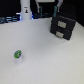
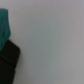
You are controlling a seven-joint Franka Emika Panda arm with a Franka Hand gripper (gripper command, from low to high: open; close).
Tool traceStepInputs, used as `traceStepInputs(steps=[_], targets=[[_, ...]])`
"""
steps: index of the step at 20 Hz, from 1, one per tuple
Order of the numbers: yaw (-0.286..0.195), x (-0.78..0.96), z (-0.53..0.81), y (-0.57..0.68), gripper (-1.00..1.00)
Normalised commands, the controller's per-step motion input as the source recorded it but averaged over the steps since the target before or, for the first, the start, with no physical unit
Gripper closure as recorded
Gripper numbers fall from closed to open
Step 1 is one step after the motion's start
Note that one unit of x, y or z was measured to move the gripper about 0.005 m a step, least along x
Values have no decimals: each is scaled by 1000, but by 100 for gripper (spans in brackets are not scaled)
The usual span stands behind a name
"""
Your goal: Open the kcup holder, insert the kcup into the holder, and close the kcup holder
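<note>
Looking across the pale desk (image 1: pixel 45 55) in the exterior view: kcup (image 1: pixel 18 54), small white body with green top, stands alone toward the exterior view's left, well apart from the kcup holder (image 1: pixel 62 25), the black boxy unit with grey-edged front panels at the exterior view's right rear. Holder reads as closed, panels flush, no tray of slots pulled out; whether any cups sit inside cannot be told. The robot arm's white base stands at the rear left, apart from both. Rest of the arm is only dimly visible at the back behind the holder; end effector shows at the top of the exterior view, just above the holder, its fingers spread, and the wrist view shows just bare desk, a teal patch (image 2: pixel 4 22) of one finger and a dark shape (image 2: pixel 8 56) at its edge. Judged risks: drawer not yet opened, and a poor hook on the front panel may shove the whole light box across the desk rather than slide the tray. Kcup is tiny and could tip or roll if nudged off-centre. Blur makes alignment uncertain
</note>
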Motion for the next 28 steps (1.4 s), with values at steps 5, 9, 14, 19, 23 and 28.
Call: traceStepInputs(steps=[5,9,14,19,23,28], targets=[[-197,-258,3,675,-100],[-186,-262,0,697,-100],[-171,-285,-5,681,-100],[-154,-320,-97,615,-100],[-131,-239,-244,491,-100],[-82,-143,-377,297,-100]])
